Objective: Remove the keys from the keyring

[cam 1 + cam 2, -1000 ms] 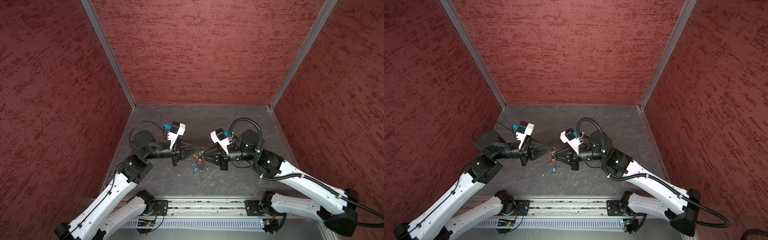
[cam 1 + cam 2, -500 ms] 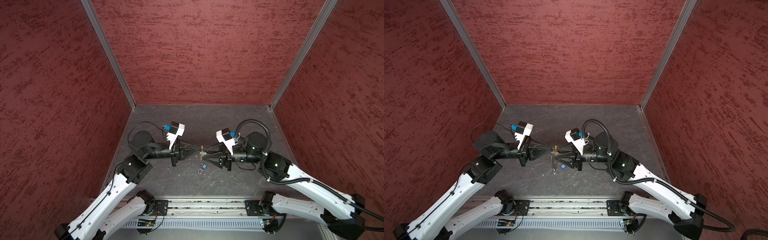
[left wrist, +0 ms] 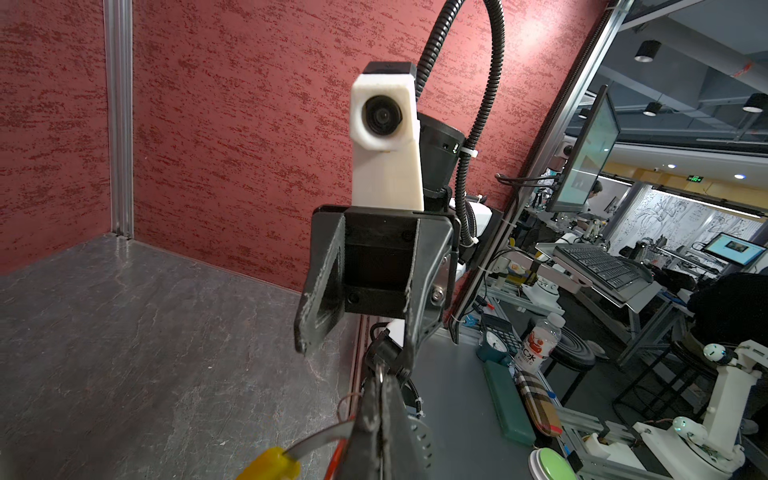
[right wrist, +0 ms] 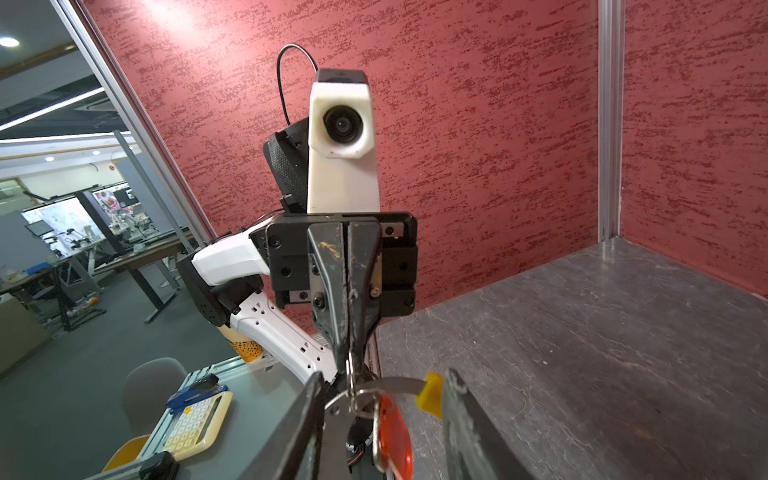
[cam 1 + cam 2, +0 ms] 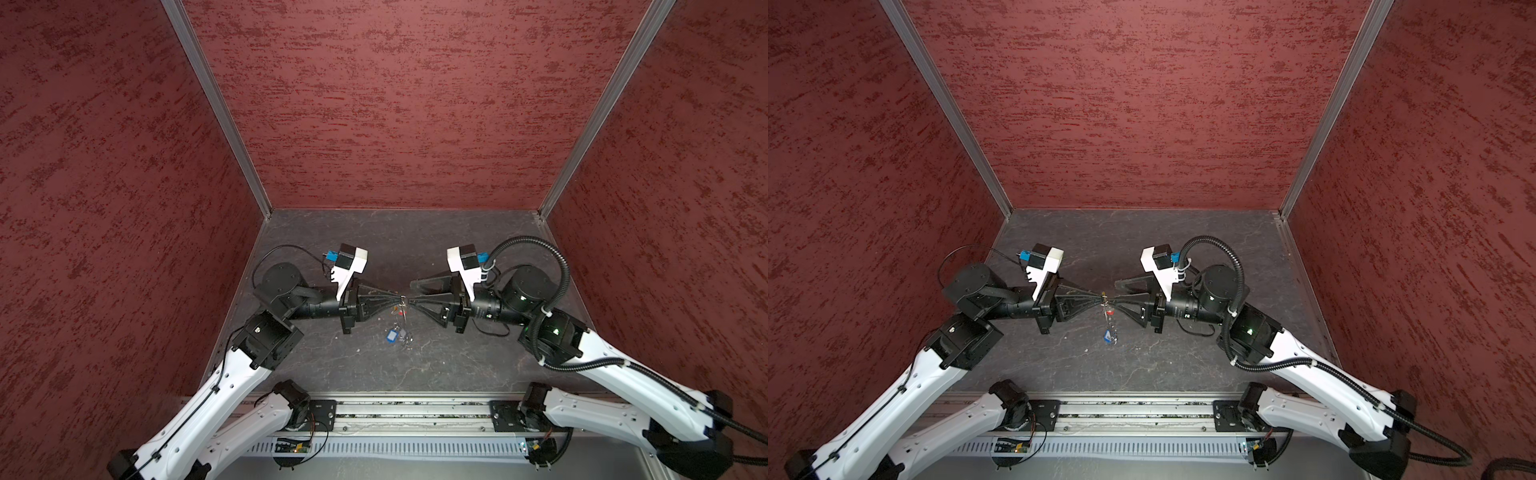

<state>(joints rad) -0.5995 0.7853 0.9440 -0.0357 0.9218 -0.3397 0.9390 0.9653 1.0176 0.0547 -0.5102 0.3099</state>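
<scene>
Though tiny overhead, red tag wrist-close.

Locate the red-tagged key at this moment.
In both top views the red-tagged key hangs mid-scene from the keyring pinched by the left gripper, facing the open right gripper, above the blue-tagged key.

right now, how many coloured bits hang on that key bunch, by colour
blue tag: 1
red tag: 1
yellow piece: 1
total: 3
</scene>
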